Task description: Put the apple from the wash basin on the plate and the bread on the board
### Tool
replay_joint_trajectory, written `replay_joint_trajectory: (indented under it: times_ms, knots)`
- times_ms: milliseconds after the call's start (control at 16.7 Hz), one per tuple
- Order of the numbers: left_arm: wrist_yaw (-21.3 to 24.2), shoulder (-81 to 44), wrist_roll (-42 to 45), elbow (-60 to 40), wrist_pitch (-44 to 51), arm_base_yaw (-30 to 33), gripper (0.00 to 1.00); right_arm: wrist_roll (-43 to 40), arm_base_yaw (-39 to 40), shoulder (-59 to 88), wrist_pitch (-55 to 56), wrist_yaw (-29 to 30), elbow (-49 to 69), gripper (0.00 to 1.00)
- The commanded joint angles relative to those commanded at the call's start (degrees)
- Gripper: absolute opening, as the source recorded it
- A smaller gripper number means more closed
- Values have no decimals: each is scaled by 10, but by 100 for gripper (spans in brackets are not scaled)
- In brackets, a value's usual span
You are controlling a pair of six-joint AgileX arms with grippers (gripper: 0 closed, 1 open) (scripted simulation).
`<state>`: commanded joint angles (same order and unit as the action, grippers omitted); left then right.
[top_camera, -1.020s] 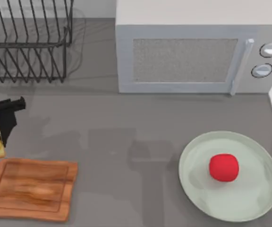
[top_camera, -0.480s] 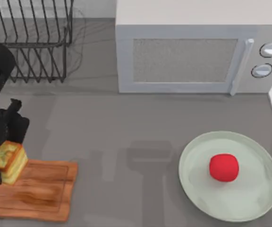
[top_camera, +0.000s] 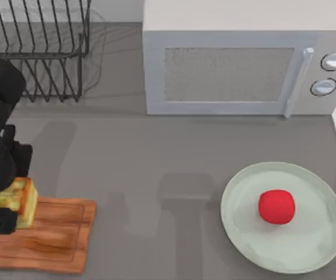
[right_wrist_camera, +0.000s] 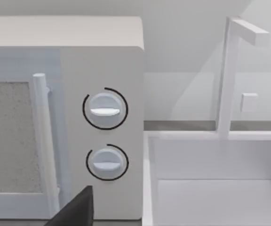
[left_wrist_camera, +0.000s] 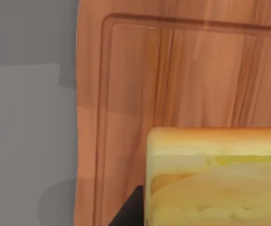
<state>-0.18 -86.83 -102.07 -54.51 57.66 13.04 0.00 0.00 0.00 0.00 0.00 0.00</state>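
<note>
— since half a second ago, our left gripper has carried the bread further over the board's left end, hasn't it?

— yes, and our gripper is clamped on the bread, tilted, with the board right beneath.

— and the apple?

— far to the gripper's right, resting on the plate. we can't tell our right gripper's state; its wrist view faces the microwave and basin.

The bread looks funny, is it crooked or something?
Yes. The bread sits tilted, held by the left gripper over the left end of the cutting board, not lying flat. The apple rests neatly on the plate.
</note>
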Motion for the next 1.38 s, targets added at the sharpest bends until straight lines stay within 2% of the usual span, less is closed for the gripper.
replay_joint_trajectory:
  times_ms: [300,1020,1260,1380]
  knots:
    - [0,-3,2,-1,0,-3,0,0,0,0,0,0,0,100]
    - [0,-42,1,66,-109,0,0,0,0,0,0,0,0,100]
    - [0,-44,1,69,-113,0,0,0,0,0,0,0,0,100]
    - [0,-44,1,69,-113,0,15,0,0,0,0,0,0,100]
